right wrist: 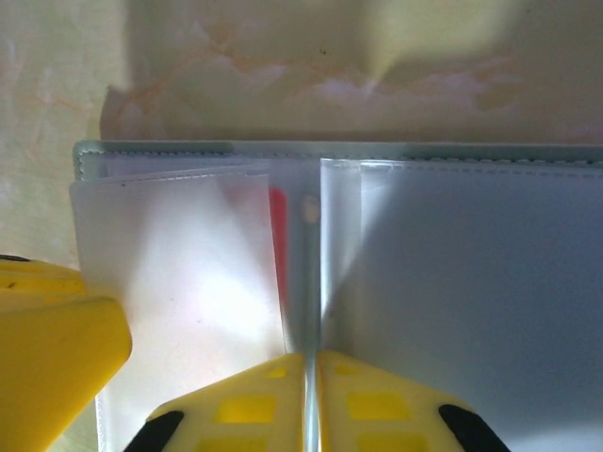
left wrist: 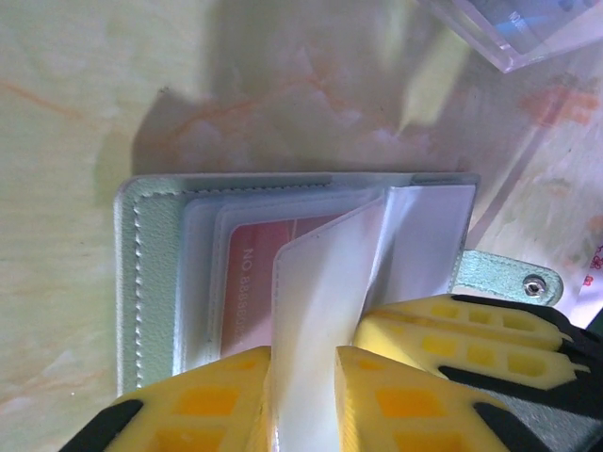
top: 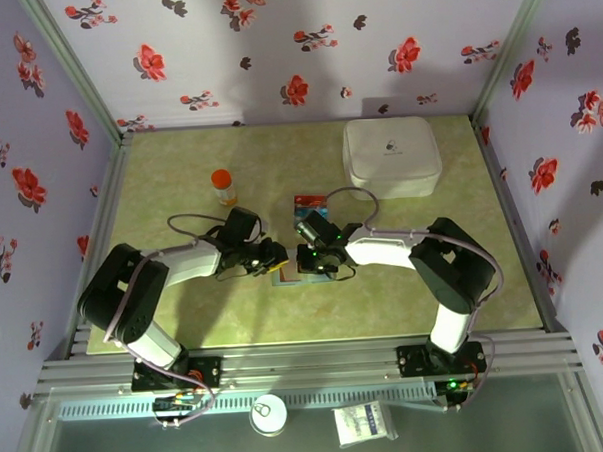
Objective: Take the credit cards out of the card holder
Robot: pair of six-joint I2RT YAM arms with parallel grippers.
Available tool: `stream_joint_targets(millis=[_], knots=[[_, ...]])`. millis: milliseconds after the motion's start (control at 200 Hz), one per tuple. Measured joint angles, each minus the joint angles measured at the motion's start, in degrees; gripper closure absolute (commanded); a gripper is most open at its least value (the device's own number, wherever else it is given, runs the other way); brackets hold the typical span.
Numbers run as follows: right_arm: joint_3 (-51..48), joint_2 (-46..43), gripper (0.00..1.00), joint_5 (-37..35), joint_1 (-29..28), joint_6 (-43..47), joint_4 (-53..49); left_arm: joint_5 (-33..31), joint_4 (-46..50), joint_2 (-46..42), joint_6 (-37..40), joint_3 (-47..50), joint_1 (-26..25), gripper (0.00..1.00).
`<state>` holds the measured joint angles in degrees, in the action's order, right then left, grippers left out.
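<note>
Bottle [top: 223, 186], small and orange, stands alone on the left of the table [top: 186, 331], well clear of the work.

Right of it, the left gripper [top: 273, 257] is down at the middle of the table. In its wrist view the yellow fingers [left wrist: 188, 410] are parted around a clear sleeve [left wrist: 311, 301] that stands up from the open card holder [left wrist: 141, 282].

The holder lies flat between the two grippers, with its stitched cover edge on the left of that view and its snap tab [left wrist: 528, 282] on the right. A red card [left wrist: 250, 282] sits inside a frosted pocket, just left of the sleeve. Its long axis runs towards the left gripper, and its near end lies just beside the left finger.

Next comes the right gripper [top: 311, 261], touching the holder from the other side. Its fingers [right wrist: 254, 405] are pressed together on a thin leaf [right wrist: 309, 282] at the holder's spine.

Just behind it a small red-and-blue rectangle [top: 309, 204] lies on the table. It may be a card already out, but it is too small to tell.

Far right and back sits a white case [top: 392, 155].

By my reading, the card lies left of the sleeve and the leaf and nearer the left arm, so the right should keep the leaves parted while the left goes for it.
</note>
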<state>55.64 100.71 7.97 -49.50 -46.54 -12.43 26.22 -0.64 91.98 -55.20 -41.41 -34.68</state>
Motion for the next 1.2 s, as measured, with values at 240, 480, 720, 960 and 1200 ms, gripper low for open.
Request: stream_joint_targets(millis=[240, 480, 720, 960, 1200], knots=[[-1.3, -5.7, 0.77, -0.8, 0.9, 0.2, -1.3, 0.2, 1.0, 0.1, 0.0, -3.5, -0.9, 0.79], [-6.2, -14.3, 0.76, -2.1, 4.2, 1.0, -1.6, 0.2, 2.4, 3.7, 0.0, -8.4, -3.4, 0.69], [-11.2, -21.2, 0.74, -2.5, 8.4, 1.6, -2.6, -0.2, 4.0, 8.3, 0.0, -14.3, -6.7, 0.62], [-13.5, -25.5, 0.71, -2.4, 10.5, 2.6, -3.4, -0.5, 4.6, 13.5, 0.0, -19.6, -9.0, 0.59], [-14.4, -26.3, 0.71, -2.4, 10.9, 3.0, -4.1, -0.4, 4.3, 17.6, -0.3, -21.0, -9.9, 0.58]])
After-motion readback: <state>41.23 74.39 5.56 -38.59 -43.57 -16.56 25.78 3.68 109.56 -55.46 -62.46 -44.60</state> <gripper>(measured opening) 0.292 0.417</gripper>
